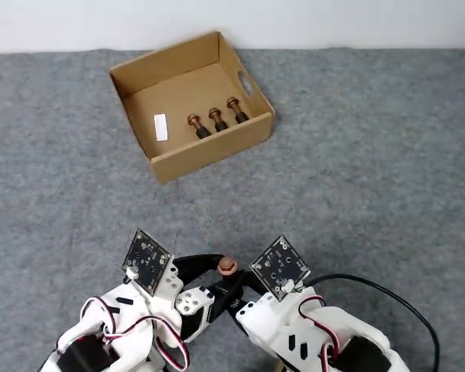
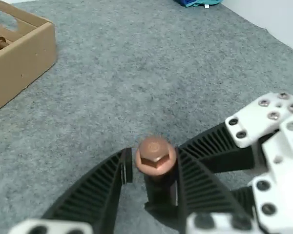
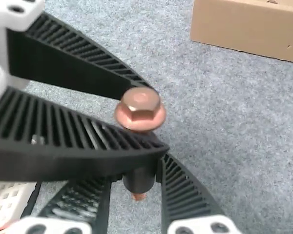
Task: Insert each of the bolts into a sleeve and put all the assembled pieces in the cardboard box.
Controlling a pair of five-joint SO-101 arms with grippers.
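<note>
Copper-headed bolt (image 2: 155,156) seated in a black sleeve (image 3: 137,181), gripped by the right arm over the worktop (image 1: 356,170).
Left gripper (image 2: 154,162) jaws open to release the bolt, right gripper (image 3: 139,175) jaws clench the sleeve; three assembled pieces (image 1: 217,118) lie in the cardboard box (image 1: 209,155).

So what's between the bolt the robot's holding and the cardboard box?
Nothing. The high view shows just bare grey carpet between the bolt and the cardboard box.
</note>
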